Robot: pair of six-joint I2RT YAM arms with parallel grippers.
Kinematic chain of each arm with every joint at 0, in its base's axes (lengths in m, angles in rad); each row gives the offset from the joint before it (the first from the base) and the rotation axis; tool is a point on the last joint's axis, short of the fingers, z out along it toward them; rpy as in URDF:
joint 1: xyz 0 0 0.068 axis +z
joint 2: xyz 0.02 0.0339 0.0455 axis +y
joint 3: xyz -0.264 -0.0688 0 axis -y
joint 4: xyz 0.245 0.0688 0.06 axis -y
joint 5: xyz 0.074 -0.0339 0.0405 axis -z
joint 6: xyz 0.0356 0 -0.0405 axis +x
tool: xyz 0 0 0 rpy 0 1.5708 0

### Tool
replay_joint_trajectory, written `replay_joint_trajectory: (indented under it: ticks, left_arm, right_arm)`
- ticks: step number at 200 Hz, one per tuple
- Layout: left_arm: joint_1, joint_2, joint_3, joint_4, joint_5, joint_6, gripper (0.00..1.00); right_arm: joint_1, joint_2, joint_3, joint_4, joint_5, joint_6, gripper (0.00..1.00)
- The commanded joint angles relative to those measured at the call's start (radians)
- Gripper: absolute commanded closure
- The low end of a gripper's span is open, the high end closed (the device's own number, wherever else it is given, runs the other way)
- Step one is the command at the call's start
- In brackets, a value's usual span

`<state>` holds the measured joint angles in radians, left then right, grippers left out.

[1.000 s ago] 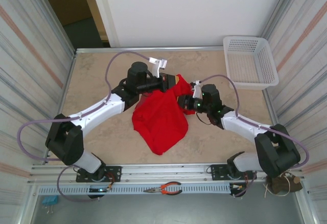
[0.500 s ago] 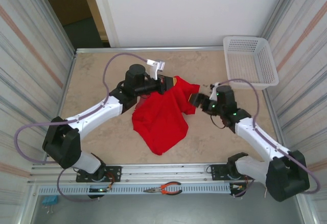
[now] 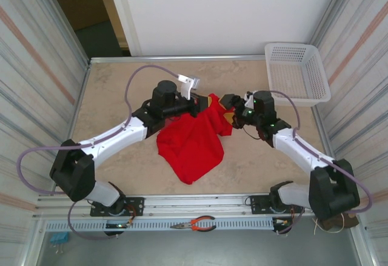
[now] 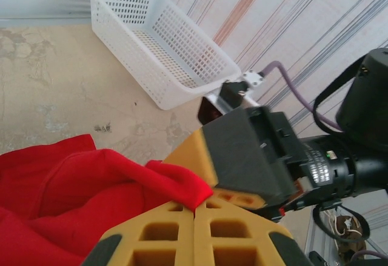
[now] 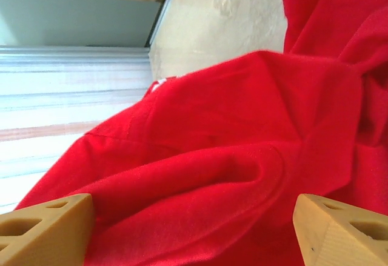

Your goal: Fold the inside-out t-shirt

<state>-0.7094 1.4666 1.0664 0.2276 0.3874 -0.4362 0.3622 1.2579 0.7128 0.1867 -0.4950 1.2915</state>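
Beige stone-look table (image 3: 103, 96), striped side walls (image 3: 36, 66), white back wall (image 3: 230, 11), perhaps a doorway (image 3: 79, 11)

White-black arms (image 3: 115, 136), lilac cables (image 3: 130, 87), ochre hands (image 4: 195, 210)

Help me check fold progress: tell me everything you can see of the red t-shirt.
The t-shirt is plain bright red cloth, soft and wrinkled. It is bunched in a loose heap rather than spread flat, lying mid-table between the arms. Its far edge is raised, pinched in the shut left gripper. The open right gripper is at its far right corner with its fingers apart over a fold; whether they touch the cloth is unclear.
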Motion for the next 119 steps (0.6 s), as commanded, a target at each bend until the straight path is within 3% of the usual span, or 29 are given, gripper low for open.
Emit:
replay_joint_trajectory:
  ticks: [1, 8, 19, 36, 54, 73, 119]
  left_arm:
    - [-0.01, -0.038, 0.021, -0.006, -0.017, 0.035, 1.0]
    - [-0.01, -0.042, 0.02, -0.008, -0.022, 0.036, 1.0]
    - [-0.01, -0.052, 0.018, -0.014, -0.028, 0.038, 1.0]
    - [-0.01, -0.08, 0.011, -0.024, -0.032, 0.043, 1.0]
    - [-0.01, -0.129, 0.003, -0.061, -0.05, 0.063, 0.73]
    - [-0.009, -0.184, -0.007, -0.12, -0.06, 0.095, 0.52]
    - [-0.007, -0.208, 0.01, -0.265, -0.093, 0.177, 0.43]
  right_arm:
    - [0.025, 0.043, 0.004, 0.155, -0.028, 0.091, 0.55]
    - [0.031, 0.051, -0.002, 0.168, -0.032, 0.086, 0.76]
    - [0.031, 0.057, -0.018, 0.178, -0.031, 0.061, 1.0]
    - [0.019, 0.04, -0.025, 0.128, 0.0, -0.105, 1.0]
    - [0.015, -0.03, -0.045, 0.09, 0.042, -0.398, 1.0]
    - [-0.022, -0.103, -0.076, 0.1, -0.015, -0.534, 1.0]
    - [-0.085, -0.187, -0.018, 0.042, -0.171, -0.625, 1.0]
